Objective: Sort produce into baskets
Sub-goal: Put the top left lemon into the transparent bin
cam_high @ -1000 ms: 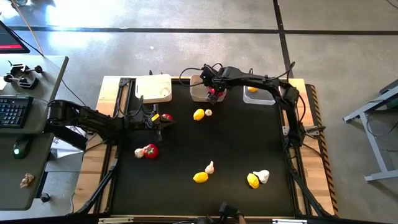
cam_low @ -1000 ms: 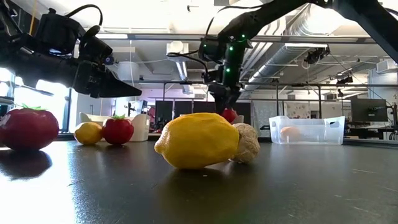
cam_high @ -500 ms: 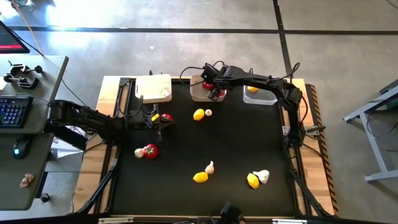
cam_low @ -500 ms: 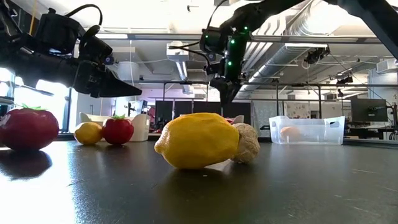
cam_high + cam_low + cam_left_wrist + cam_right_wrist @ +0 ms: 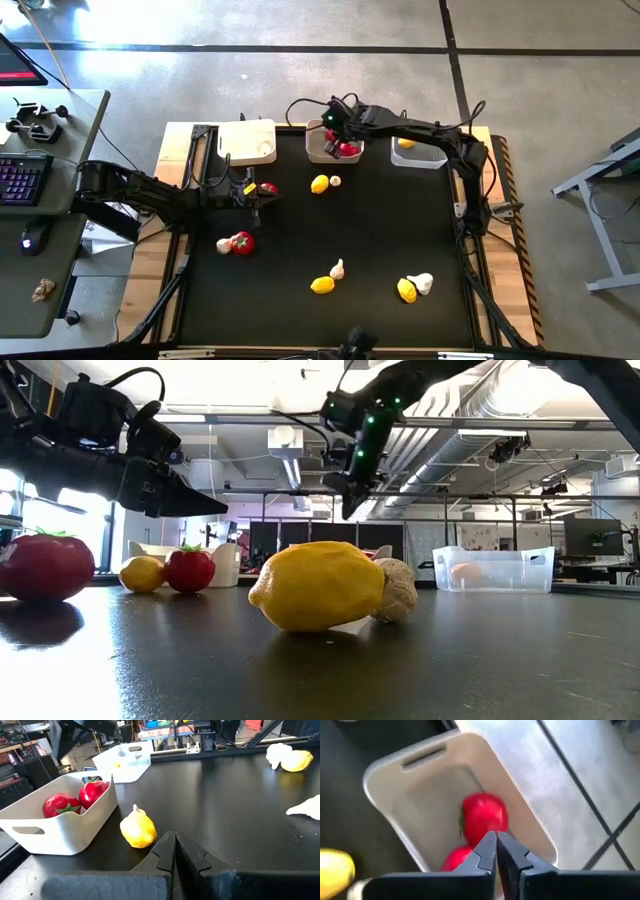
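looking down from above, take the middle basket (image 5: 327, 148) as your landmark: your right hand (image 5: 336, 128) hangs directly over it, fingers pressed together and carrying nothing. two tomatoes (image 5: 483, 818) lie inside that basket, as both wrist views show. the white basket (image 5: 247, 141) sits to its left, and its contents cannot be read from here. the clear basket (image 5: 416, 151) sits to its right with one yellowish piece in it, probably a lemon.

your left hand (image 5: 256, 198) is down and left of the middle basket, low over the worktop (image 5: 380, 230), fingers pressed together, empty. a loose tomato (image 5: 267, 188) lies just beside that hand on the side toward the middle basket, so the left arm is clearly the nearer one for it. a second loose tomato (image 5: 241, 242) with a garlic bulb (image 5: 224, 245) touching it lies farther from the basket, still on the left arm's side.

just below the middle basket a lemon (image 5: 319, 184) rests with a small garlic (image 5: 335, 181) beside it; your right hand is nearest to these, and the lemon's long axis runs roughly across the worktop. well below, near the front edge, a lemon and garlic pair (image 5: 326, 279) and another pair (image 5: 413, 287) wait. most of the sorting looks undone.
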